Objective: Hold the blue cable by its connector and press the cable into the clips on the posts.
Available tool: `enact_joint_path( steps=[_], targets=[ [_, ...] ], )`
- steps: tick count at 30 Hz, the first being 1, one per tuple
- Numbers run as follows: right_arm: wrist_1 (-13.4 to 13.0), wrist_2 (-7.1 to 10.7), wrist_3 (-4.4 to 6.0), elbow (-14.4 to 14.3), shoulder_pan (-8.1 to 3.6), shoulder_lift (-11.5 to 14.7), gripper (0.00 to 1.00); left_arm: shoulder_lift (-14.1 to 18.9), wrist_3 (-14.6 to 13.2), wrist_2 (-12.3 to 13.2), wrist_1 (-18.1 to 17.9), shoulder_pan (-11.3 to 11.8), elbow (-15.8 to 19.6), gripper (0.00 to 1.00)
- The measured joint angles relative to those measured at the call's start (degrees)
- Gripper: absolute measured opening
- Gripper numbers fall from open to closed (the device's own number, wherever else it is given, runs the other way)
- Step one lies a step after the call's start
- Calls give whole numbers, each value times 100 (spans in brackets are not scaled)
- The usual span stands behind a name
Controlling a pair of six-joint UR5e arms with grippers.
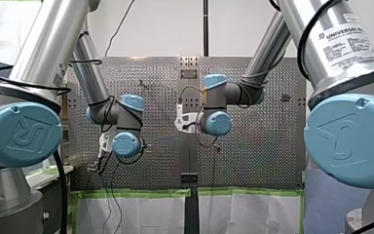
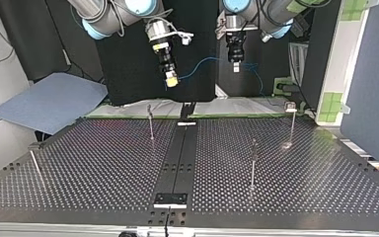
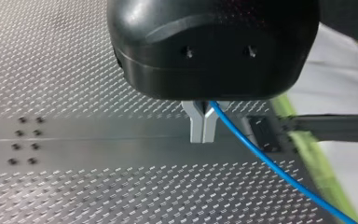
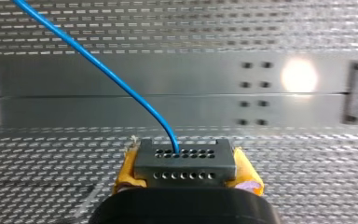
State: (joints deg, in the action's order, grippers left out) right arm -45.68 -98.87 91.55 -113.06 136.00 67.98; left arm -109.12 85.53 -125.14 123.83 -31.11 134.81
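While it is held at two spots, the cable (image 2: pixel 205 60) hangs high over the table (image 2: pixel 103 163)

My right gripper (image 2: pixel 171 82) is closed on the grey connector (image 4: pixel 185 163). The connector sits between its yellow pads (image 4: pixel 123 171), and the blue cable comes out of one hole in the connector's face and bends away ahead of the gripper. My left gripper (image 3: pixel 203 138) has its two metal fingers (image 3: pixel 196 128) pinched tight on the cable, a bit further along it. From there the cable goes past the fingers and off to one side. In the top view both grippers hang in the air above the far edge of the table, near its middle. The cable makes a soft curve between them. Thin posts (image 2: pixel 150 121) stand on the table below, and the far part of the cable runs down to the head of the far right one.
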Motion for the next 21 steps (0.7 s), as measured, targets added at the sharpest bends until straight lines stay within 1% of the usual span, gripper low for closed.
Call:
enact_joint_path(
  steps=[5,9,13,21],
  targets=[
    [81,-47,26,138,-24,296,0,296,-21,-73,199,94,-284,0],
    [125,-60,85,198,-37,383,0,514,-27,-94,357,162,-501,0],
    [163,-39,161,307,-39,301,0,755,-27,-99,445,239,-637,0],
    [222,3,168,606,18,-85,0,1161,-20,-13,753,377,-666,0]
  ],
)
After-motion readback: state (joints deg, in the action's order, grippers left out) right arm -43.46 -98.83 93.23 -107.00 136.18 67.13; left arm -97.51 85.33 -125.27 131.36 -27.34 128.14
